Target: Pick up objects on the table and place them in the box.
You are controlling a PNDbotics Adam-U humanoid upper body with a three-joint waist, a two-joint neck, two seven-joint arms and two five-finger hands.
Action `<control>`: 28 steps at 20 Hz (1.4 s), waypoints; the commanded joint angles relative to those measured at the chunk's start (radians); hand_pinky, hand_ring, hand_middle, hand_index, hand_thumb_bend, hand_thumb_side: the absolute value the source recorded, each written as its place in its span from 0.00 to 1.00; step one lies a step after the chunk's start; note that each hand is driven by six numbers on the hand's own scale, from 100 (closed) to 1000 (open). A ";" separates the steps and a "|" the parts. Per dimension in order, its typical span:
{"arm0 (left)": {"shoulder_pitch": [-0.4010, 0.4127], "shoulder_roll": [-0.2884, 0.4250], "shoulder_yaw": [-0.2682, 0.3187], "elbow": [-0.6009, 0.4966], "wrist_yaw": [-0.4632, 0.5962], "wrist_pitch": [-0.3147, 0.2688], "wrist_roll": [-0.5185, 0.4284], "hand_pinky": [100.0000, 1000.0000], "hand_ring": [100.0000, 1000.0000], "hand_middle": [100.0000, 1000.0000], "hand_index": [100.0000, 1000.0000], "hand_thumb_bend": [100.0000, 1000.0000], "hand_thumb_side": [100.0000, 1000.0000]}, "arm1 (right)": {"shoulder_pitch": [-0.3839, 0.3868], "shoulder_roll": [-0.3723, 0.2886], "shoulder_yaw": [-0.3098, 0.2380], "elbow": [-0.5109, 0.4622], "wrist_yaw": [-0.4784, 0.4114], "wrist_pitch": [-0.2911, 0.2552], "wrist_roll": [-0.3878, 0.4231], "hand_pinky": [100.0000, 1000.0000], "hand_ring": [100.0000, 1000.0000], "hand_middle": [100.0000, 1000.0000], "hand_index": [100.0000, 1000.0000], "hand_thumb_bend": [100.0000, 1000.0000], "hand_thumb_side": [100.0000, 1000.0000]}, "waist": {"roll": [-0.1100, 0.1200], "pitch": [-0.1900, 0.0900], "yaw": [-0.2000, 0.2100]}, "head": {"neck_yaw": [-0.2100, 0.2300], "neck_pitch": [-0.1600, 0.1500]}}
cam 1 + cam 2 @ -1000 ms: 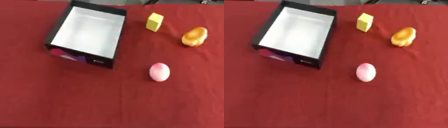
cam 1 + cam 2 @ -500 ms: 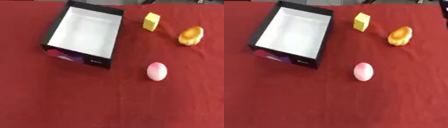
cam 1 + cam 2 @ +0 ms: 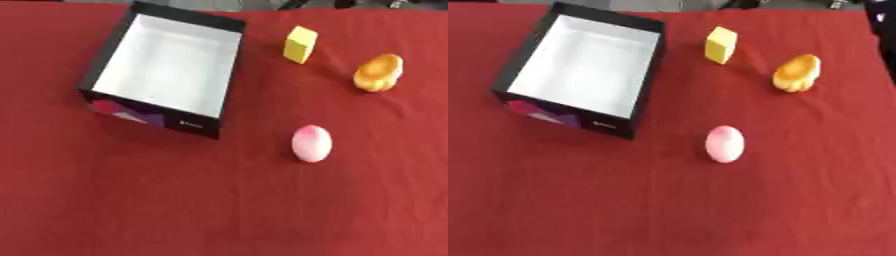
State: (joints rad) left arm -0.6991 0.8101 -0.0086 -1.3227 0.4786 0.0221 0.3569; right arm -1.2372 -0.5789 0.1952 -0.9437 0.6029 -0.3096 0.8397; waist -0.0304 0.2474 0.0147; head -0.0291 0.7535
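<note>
hands: of the robot's hands we see only part of the right one, at the upper right edge of the right eye view, so we cannot tell how far open they are or whether they hold or touch anything.
table: we look down on a red cloth [image 3: 175,200] with a soft, matte weave that covers the whole surface; its far edge shows along the top of both views.
box: an open rectangular box [image 3: 105,75] sits at the upper left, turned askew to the table edge. we see black outer walls, a plain white inside with nothing in it, and a pink and purple pattern on the near wall by its left corner.
yellow block: a small pale yellow block [image 3: 300,44] with flat faces and squared corners stands just right of the box's far corner, apart from it.
orange object: a rounded orange piece [image 3: 379,73] with a glossy, lumpy surface lies to the right of the yellow block, near the right side. we think it may be a toy fruit or pastry, but the shape is too blurred to be sure.
pink ball: a smooth, round pink thing [image 3: 311,143] lies on the cloth, paler toward its near side, right of the box's near right corner and well apart from the other two objects.
placement: all three loose objects rest on the cloth, outside the box.
</note>
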 commanded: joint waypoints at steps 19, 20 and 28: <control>-0.023 0.024 -0.002 -0.004 -0.007 0.004 -0.017 0.82 0.68 0.73 0.84 0.89 0.57 | -0.018 -0.001 0.044 0.070 -0.108 0.001 0.020 0.90 0.87 0.85 0.91 0.64 0.52 | -0.006 -0.018 0.003 | -0.032 -0.018; -0.023 0.023 -0.002 -0.004 -0.007 0.004 -0.017 0.82 0.68 0.73 0.84 0.89 0.57 | -0.017 0.002 0.047 0.076 -0.105 0.004 0.013 0.89 0.87 0.85 0.91 0.64 0.52 | -0.007 -0.017 0.003 | -0.034 -0.017; -0.027 0.018 -0.004 -0.003 -0.007 0.006 -0.020 0.82 0.68 0.73 0.84 0.89 0.57 | -0.014 0.019 0.060 0.130 -0.077 0.047 -0.037 0.88 0.87 0.85 0.91 0.65 0.54 | -0.010 -0.010 0.009 | -0.040 -0.014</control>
State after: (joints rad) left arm -0.7043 0.8033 -0.0186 -1.3191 0.4747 0.0302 0.3400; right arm -1.2315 -0.5474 0.2577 -0.8158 0.5179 -0.2691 0.8143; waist -0.0304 0.2485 0.0223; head -0.0649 0.7435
